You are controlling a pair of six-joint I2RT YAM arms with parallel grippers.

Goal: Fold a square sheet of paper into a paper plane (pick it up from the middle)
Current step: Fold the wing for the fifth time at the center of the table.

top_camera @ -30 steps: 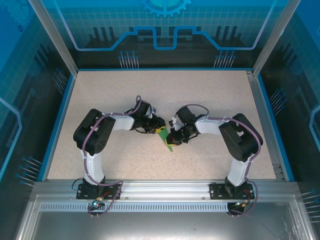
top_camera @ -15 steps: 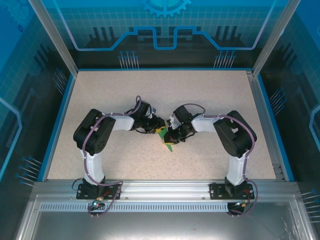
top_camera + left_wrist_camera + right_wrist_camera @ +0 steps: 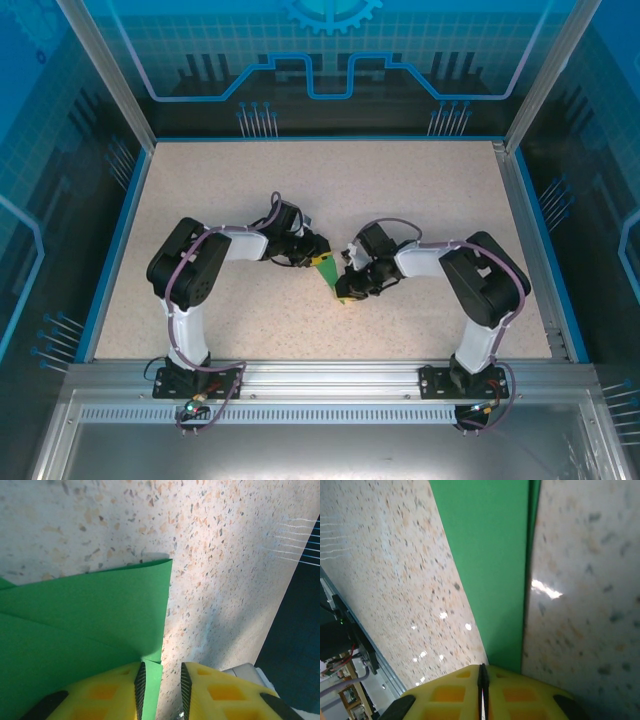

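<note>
The green sheet of paper (image 3: 329, 273) lies on the table, folded into a slim pointed shape with creases. My left gripper (image 3: 318, 256) is at its far, wide end. In the left wrist view this gripper (image 3: 162, 672) is open: one yellow finger (image 3: 107, 692) sits over the folded paper (image 3: 85, 620), whose straight edge runs into the gap, with bare table between the pads. My right gripper (image 3: 349, 291) is at the near, narrow end. In the right wrist view it (image 3: 482, 669) is shut, pads together, tips over the narrowing green strip (image 3: 490, 555).
The speckled tabletop (image 3: 230, 190) is ringed by a blue rim (image 3: 118, 235) and metal frame posts (image 3: 105, 75). Both arms bend inward and meet at mid-table, close together. An aluminium rail (image 3: 330, 375) with the arm bases runs along the near edge.
My right gripper has slid toward the near edge along the paper and now covers its narrow tip. The right elbow swung outward. The left gripper has stayed put.
</note>
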